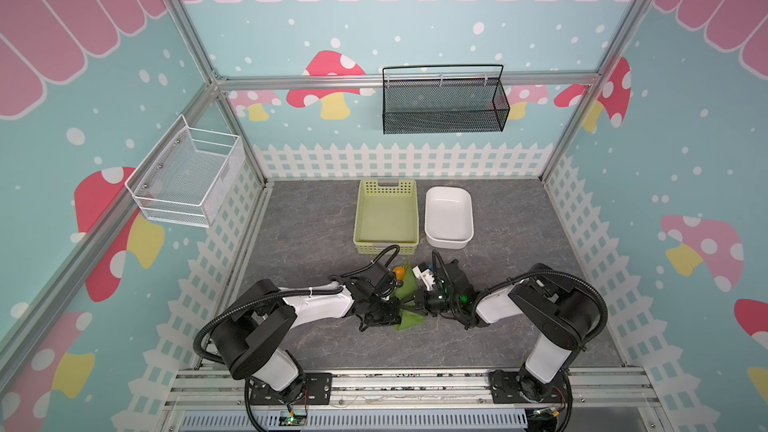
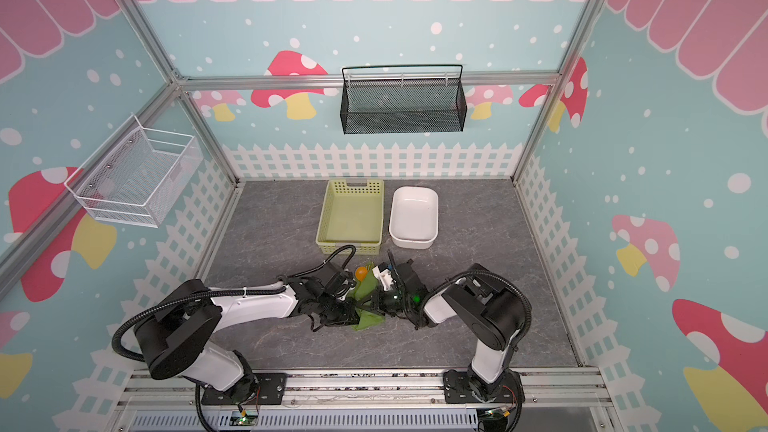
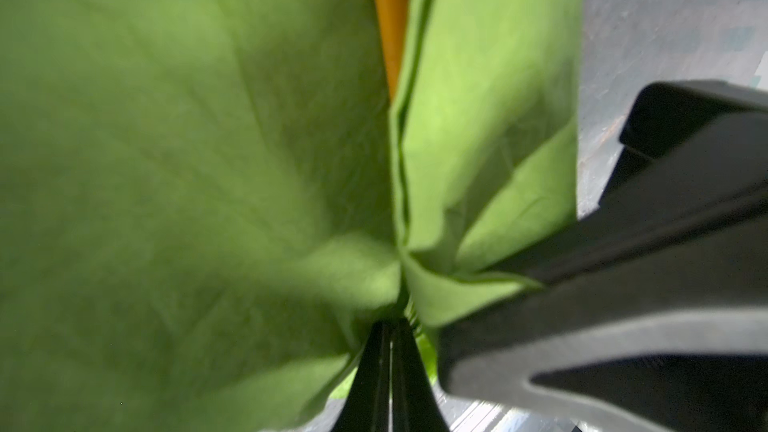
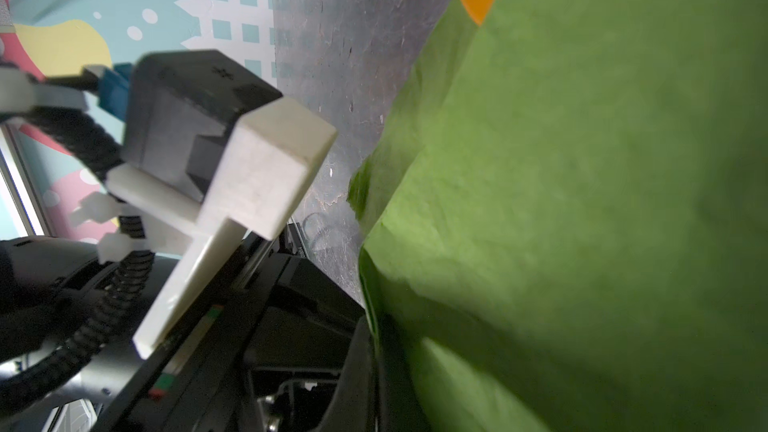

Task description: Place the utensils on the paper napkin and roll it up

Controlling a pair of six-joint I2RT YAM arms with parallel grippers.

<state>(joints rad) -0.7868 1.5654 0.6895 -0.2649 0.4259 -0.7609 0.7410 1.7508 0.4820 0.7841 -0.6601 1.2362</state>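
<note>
One creased green paper napkin (image 1: 406,286), folded loosely, at the centre of the grey marbled tabletop (image 1: 311,243).
Left end effector (image 3: 390,326) and right end effector (image 1: 416,307) both pinch it; one round orange plastic spoon bowl (image 1: 399,272) sticks out.

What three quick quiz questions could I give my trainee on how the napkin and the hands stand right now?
1. True or false: the paper napkin lies flat and unfolded.
2. What shows past the napkin's far end? A) the bowl of the orange spoon B) a white cup C) a black fork
3. Fill in: the left hand is shut on the ____.
Key: 1 false, it is folded over; 2 A; 3 paper napkin.
</note>
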